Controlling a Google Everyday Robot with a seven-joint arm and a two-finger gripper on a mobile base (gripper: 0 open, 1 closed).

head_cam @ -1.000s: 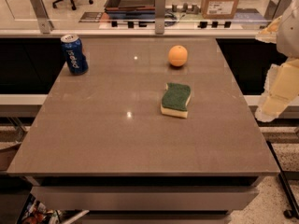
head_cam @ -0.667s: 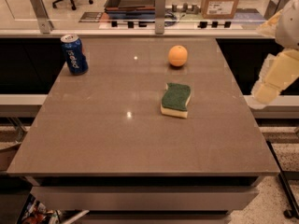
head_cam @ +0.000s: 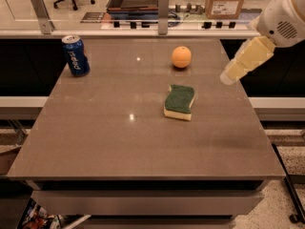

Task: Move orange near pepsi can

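Note:
The orange sits on the brown table, towards the back and right of centre. The blue pepsi can stands upright near the table's back left corner, well apart from the orange. My gripper hangs in the air over the table's right edge, to the right of the orange and a little nearer than it. It touches nothing. The white arm reaches in from the upper right.
A green-and-yellow sponge lies near the table's middle, in front of the orange. A glass barrier with metal posts runs along the far edge. A cardboard box and a tray stand behind it.
My arm has swung towards the back and to the left, from beside the table's right edge to over it, closer to the orange. The orange, can and sponge have not moved.

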